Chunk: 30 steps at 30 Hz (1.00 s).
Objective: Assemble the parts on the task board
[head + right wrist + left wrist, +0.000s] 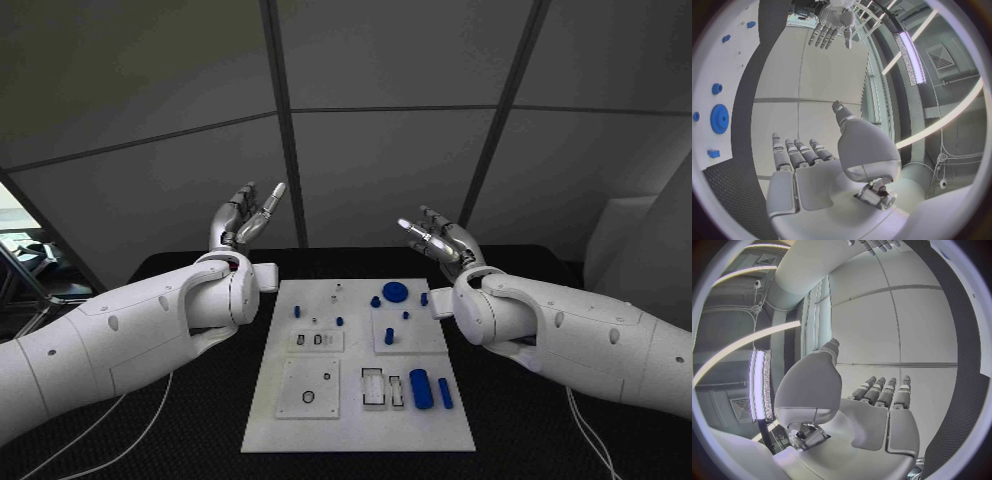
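Note:
The white task board (361, 420) lies in the middle of the black table. On it sit small blue parts: a round gear (395, 291), a long thick cylinder (420, 388), a thinner rod (444, 393) and several small pegs. My left hand (245, 218) is raised above the table's far left, fingers straight and apart, holding nothing. My right hand (443, 240) is raised at the far right, also spread and empty. The right wrist view shows my right hand (817, 165), the board's edge (717, 75) with the blue gear (719, 118), and my left hand (832, 22) across from it. My left hand (873, 405) appears in its own wrist view.
The board carries white raised blocks with slots and holes (309, 388). Black table (173, 440) lies bare on both sides of the board. Grey wall panels stand behind the table.

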Tool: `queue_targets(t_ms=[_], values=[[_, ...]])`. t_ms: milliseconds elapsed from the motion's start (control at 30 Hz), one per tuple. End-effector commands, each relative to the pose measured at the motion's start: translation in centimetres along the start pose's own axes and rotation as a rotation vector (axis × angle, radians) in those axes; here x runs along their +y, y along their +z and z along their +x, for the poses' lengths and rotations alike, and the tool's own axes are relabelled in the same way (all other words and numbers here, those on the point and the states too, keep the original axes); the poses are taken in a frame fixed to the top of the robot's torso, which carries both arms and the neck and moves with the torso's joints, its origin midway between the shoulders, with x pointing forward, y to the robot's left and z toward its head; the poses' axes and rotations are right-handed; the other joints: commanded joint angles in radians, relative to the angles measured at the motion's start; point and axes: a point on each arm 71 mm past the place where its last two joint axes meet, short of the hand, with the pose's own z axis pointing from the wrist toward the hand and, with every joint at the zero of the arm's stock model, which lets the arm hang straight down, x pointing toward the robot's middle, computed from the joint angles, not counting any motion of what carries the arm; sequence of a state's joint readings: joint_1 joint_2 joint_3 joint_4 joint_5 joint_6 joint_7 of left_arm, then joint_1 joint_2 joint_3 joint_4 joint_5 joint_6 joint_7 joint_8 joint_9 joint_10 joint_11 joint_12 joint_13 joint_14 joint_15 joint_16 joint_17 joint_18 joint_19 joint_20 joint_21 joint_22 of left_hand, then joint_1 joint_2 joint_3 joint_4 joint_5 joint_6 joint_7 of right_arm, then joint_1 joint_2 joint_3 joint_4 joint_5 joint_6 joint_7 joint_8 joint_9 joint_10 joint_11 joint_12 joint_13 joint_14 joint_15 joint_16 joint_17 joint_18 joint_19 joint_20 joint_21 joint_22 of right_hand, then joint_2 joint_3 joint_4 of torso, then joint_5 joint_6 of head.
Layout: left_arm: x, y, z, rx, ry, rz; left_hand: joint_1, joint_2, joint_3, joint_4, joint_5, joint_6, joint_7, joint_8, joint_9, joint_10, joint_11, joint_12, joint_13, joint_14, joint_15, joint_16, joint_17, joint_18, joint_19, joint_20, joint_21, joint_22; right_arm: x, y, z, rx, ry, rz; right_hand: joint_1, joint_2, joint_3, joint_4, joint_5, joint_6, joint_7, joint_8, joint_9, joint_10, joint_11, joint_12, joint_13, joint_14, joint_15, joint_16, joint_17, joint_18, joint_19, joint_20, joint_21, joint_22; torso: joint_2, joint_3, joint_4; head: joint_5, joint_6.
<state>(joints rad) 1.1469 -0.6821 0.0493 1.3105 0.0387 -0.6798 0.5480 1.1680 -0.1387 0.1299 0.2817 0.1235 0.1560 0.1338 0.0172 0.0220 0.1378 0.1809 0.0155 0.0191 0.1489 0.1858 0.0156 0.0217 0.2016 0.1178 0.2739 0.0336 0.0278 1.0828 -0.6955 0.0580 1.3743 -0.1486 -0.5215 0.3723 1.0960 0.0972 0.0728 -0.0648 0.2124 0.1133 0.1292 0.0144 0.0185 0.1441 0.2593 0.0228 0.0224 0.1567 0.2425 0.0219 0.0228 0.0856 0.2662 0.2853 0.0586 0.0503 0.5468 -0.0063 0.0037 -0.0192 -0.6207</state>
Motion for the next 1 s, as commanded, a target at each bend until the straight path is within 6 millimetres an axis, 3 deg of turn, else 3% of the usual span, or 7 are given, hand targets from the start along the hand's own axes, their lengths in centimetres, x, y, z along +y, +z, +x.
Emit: queue_targets(t_ms=[33,233,300,467,600,800,1000], values=[[-0.5,0.2,0.3,0.039,-0.039,0.05,0.052,0.006,0.011,0.014,0.009,0.017,0.104,0.007,0.003,0.009,0.026,0.007,0.003,0.014,0.025,0.009,0.003,-0.048,0.003,0.02,0.008,0.003,0.0,0.5,1.1,0.194,-0.053,0.027,0.102,0.005,0.02,-0.035,0.013,0.118,0.171,0.028,0.016,0.192,0.019,0.038,0.02,0.218,0.019,0.046,0.022,0.012,0.147,0.007,0.07,0.036,0.0,0.0,0.0001,0.0,0.0],[-0.5,0.2,0.3,0.039,-0.039,0.05,0.062,0.027,0.023,0.012,0.005,0.049,0.115,0.013,0.007,0.052,0.038,0.012,0.008,0.053,0.034,0.015,0.008,-0.06,0.007,0.019,0.013,0.005,0.2,1.1,1.2,0.247,-0.079,0.039,0.17,-0.003,0.035,-0.078,-0.001,0.437,0.155,0.1,0.052,0.639,-0.021,0.152,0.053,0.649,-0.033,0.141,0.049,0.062,0.348,0.003,0.167,0.076,0.0,0.0,0.0001,0.0,0.0],[0.2,0.5,-1.8,0.06,-0.05,0.024,0.069,0.038,0.028,0.011,0.003,0.077,0.123,0.017,0.01,0.082,0.047,0.016,0.011,0.093,0.041,0.022,0.012,-0.065,0.026,0.02,0.024,0.011,0.4,1.3,-1.6,0.186,-0.343,-0.059,0.185,-0.004,0.04,-0.089,-0.006,0.534,0.14,0.115,0.058,0.692,-0.036,0.159,0.048,0.704,-0.05,0.146,0.045,0.079,0.39,0.004,0.185,0.08,0.008,-0.001,0.0024,0.0,-0.013],[0.0,0.3,-2.4,0.064,-0.052,0.022,0.092,0.059,0.033,0.005,-0.001,0.21,0.151,0.043,0.024,0.226,0.08,0.036,0.023,0.283,0.059,0.065,0.03,-0.082,0.157,0.019,0.092,0.045,0.7,1.2,-2.1,0.192,-0.452,-0.105,0.201,-0.01,0.063,-0.111,0.002,0.728,0.111,0.125,0.056,0.79,-0.064,0.147,0.039,0.811,-0.081,0.139,0.041,0.098,0.461,-0.003,0.217,0.08,0.018,-0.0009,0.005,-0.002,-0.011],[-0.3,0.0,-2.8,0.068,-0.054,0.029,0.117,0.076,0.033,-0.007,-0.003,0.356,0.154,0.072,0.037,0.397,0.077,0.06,0.033,0.555,0.037,0.132,0.052,-0.061,0.448,0.017,0.239,0.113,1.3,1.3,-2.2,0.201,-0.518,-0.139,0.198,-0.014,0.086,-0.119,0.008,0.776,0.101,0.116,0.05,0.836,-0.078,0.132,0.039,0.861,-0.094,0.132,0.042,0.1,0.491,-0.014,0.23,0.078,0.03,-0.0004,0.0065,-0.006,-0.01],[-0.9,-0.6,-3.5,0.075,-0.056,0.046,0.147,0.089,0.022,-0.044,-0.004,0.572,0.139,0.116,0.049,0.67,0.05,0.097,0.047,0.7,0.005,0.148,0.048,-0.029,0.556,0.014,0.288,0.122,2.4,1.6,-2.5,0.208,-0.608,-0.179,0.181,-0.03,0.147,-0.131,0.022,0.827,0.092,0.089,0.047,0.897,-0.09,0.093,0.039,0.94,-0.114,0.117,0.045,0.099,0.541,-0.034,0.254,0.077,0.057,-0.0023,0.0147,-0.015,-0.002],[-1.6,-1.2,-3.6,0.106,-0.044,0.071,0.187,0.082,0.008,-0.091,-0.005,0.681,0.121,0.125,0.047,0.748,0.028,0.101,0.045,0.801,-0.02,0.152,0.053,-0.017,0.643,0.002,0.325,0.127,3.4,2.0,-2.7,0.226,-0.731,-0.209,0.169,-0.053,0.201,-0.139,0.023,0.874,0.081,0.079,0.049,0.965,-0.11,0.077,0.041,1.048,-0.147,0.133,0.058,0.099,0.611,-0.069,0.303,0.094,0.084,-0.0045,0.0271,-0.026,-0.003]])
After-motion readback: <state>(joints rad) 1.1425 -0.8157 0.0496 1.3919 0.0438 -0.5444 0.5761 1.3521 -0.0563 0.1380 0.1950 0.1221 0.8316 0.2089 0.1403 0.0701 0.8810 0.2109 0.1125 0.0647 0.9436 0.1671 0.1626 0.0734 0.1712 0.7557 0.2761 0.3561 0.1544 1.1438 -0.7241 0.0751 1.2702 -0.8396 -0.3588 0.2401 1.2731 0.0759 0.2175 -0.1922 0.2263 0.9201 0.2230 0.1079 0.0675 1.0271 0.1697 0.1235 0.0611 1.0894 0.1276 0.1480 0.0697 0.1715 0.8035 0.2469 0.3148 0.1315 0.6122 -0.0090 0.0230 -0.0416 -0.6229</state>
